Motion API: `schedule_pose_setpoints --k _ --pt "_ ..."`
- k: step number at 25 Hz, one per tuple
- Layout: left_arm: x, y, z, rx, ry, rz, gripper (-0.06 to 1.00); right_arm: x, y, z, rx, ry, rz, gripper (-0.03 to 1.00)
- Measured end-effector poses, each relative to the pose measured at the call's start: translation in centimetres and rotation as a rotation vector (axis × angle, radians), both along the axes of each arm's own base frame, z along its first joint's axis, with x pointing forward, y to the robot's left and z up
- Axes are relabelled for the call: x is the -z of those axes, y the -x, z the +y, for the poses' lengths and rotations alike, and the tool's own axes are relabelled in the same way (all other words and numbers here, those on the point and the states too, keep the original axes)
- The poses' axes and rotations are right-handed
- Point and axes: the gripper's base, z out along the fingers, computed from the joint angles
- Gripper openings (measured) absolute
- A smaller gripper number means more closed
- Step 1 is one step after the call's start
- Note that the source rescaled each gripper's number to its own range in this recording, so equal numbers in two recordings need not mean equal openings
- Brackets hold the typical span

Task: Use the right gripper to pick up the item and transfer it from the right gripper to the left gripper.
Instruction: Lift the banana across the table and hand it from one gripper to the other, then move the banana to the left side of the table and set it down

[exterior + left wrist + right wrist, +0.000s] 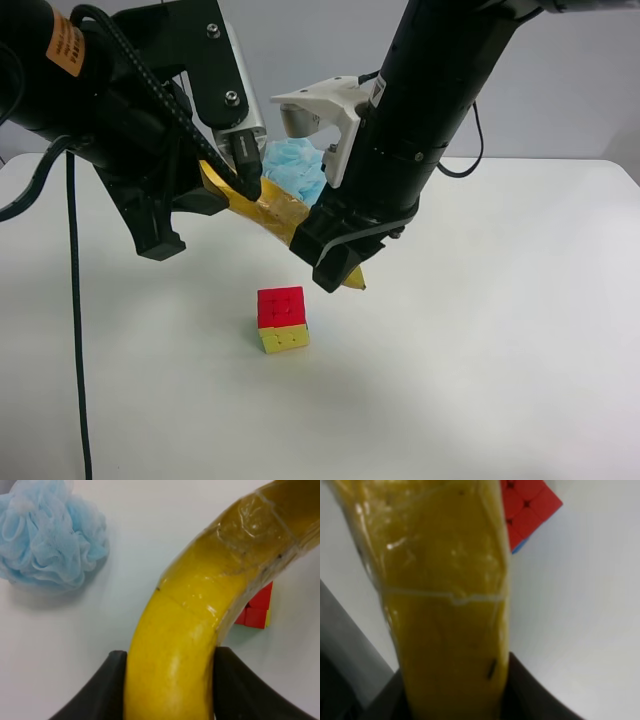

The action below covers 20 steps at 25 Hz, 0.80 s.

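Now, banana (265,212): yellow and curved, held off the desk between the two arms, sloping down from the exterior high view's left to its dark tip at the lower right.
Banana skin: glossy, with clear wrinkled film or tape over part of it, plain in both wrist views (450,605) (185,630).
Right claw (340,265): clenched on the banana's lower end near the tip; the right wrist view (455,695) shows a black finger pressed to each side of the fruit.
Left claw (228,190): clenched on the banana's upper end; the left wrist view (170,680) shows both black fingers touching the skin.
Arms: the left one carries an orange label (68,42) and a grey bolted plate (225,80); the right one carries a white wrist block (320,110).
Puzzle cube (282,320): red on top and yellow in front, standing on the desk below the banana and apart from it; also seen past the fruit in both wrist views (527,510) (256,612).
Bath sponge (298,168): fluffy and light blue, on the desk behind the claws, clear in the left wrist view (50,540).
Cable (75,330): black, hanging from the left arm down past the desk's near edge.
Desk (500,350): plain matt white, with soft shadows under the arms and cube.
Wall (560,90): pale grey and bare behind the desk's far edge.
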Motion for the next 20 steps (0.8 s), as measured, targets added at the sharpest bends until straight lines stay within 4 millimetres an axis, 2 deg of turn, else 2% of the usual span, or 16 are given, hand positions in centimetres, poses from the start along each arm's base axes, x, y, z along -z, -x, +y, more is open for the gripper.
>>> schedule_pose_setpoints --k 3,4,6,8,9,12,15,20 --pt "0.0 0.0 0.0 -0.001 0.001 0.003 0.01 0.0 0.0 0.0 -0.003 -0.002 -0.005 0.04" --pt "0.0 0.0 -0.1 -0.001 0.007 0.007 0.01 0.0 -0.1 0.1 -0.001 -0.014 -0.015 0.16" --pt "0.0 0.1 -0.1 -0.001 0.01 0.009 0.01 -0.1 -0.3 0.4 -0.002 -0.043 -0.038 0.59" --pt "0.0 0.1 -0.1 -0.001 0.01 0.009 0.01 -0.2 -0.5 0.5 0.002 -0.055 -0.053 0.85" --pt "0.0 0.1 -0.1 -0.001 0.01 0.009 0.01 -0.2 -0.5 0.5 0.003 -0.056 -0.054 0.9" --pt "0.0 0.1 -0.1 -0.001 0.01 0.009 0.01 -0.2 -0.5 0.5 0.002 -0.055 -0.053 0.97" --pt "0.0 0.1 -0.1 -0.001 0.01 0.009 0.01 -0.4 -0.3 0.2 -0.005 -0.042 -0.057 0.99" --pt "0.0 0.1 -0.1 -0.001 0.011 0.009 0.01 -2.5 0.9 -1.1 -0.027 -0.026 -0.078 1.0"
